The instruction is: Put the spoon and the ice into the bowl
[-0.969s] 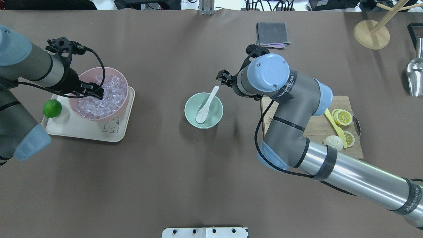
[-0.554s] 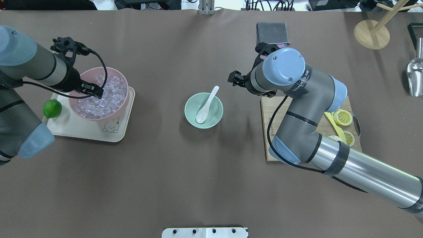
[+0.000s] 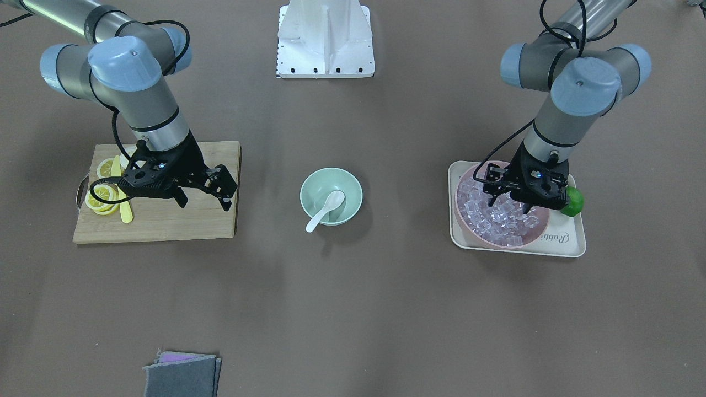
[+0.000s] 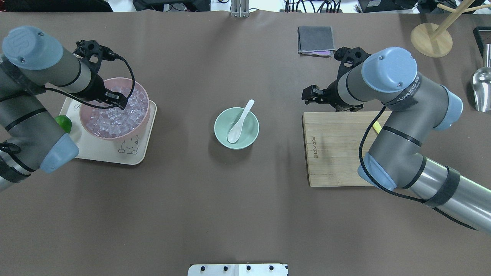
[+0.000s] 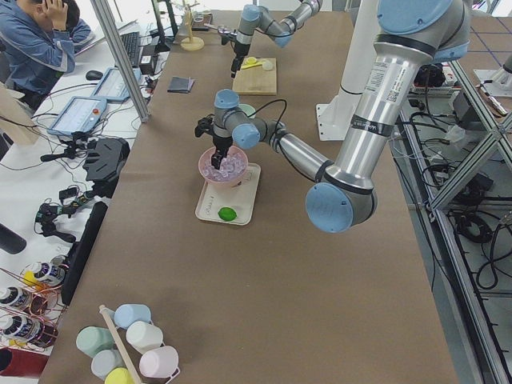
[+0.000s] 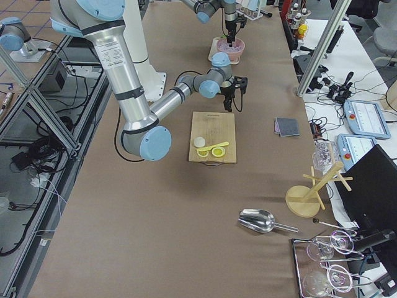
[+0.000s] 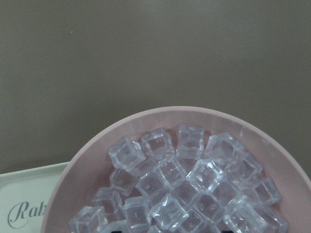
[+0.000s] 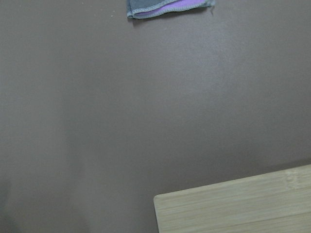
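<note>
The white spoon (image 4: 239,122) lies in the mint-green bowl (image 4: 217,123) at the table's middle, scoop down and handle over the far rim; both show in the front view too, spoon (image 3: 325,212) and bowl (image 3: 304,193). Clear ice cubes (image 4: 115,119) fill a pink bowl (image 4: 142,92). My left gripper (image 4: 115,100) hangs just over the ice (image 3: 496,220) with its fingers apart and empty (image 3: 508,203). Its wrist view shows the cubes (image 7: 184,184) close below. My right gripper (image 4: 310,94) is open and empty over the cutting board's far corner (image 3: 204,199).
The pink bowl stands on a cream tray (image 4: 99,151) beside a lime (image 4: 63,122). The wooden cutting board (image 4: 337,153) holds lemon slices (image 3: 102,193) and a yellow knife (image 3: 122,204). A folded grey cloth (image 4: 315,40), a wooden stand (image 4: 431,40) and a metal scoop (image 4: 481,90) lie at the far right.
My right arm has swung away from the mint bowl to the cutting board's far edge. My left arm has shifted a little over the pink bowl. The spoon has stayed in the bowl.
</note>
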You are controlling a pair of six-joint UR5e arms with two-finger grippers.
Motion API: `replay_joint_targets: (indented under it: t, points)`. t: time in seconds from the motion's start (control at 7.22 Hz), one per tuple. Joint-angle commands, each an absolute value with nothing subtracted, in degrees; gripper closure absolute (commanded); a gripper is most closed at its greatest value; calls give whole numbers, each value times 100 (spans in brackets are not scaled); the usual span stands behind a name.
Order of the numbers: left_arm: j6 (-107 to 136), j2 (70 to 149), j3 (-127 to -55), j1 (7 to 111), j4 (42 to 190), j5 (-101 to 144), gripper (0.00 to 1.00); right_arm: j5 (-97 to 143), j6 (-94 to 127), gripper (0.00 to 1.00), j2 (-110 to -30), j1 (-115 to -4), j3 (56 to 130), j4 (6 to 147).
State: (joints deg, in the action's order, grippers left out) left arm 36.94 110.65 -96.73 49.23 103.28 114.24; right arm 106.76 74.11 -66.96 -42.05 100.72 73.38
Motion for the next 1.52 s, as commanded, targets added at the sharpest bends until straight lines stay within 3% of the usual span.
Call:
replay_joint_targets:
  t: [0.0,1.38]
  points:
    - [3718,11179,-9502,4922,10345,11443,30,10731,7321,0,-6768,-4245,10125,7339]
    - [3700,11338,-9176,4825,10424,11461,37,10749,7321,0,-6979,-4271,10345,7321]
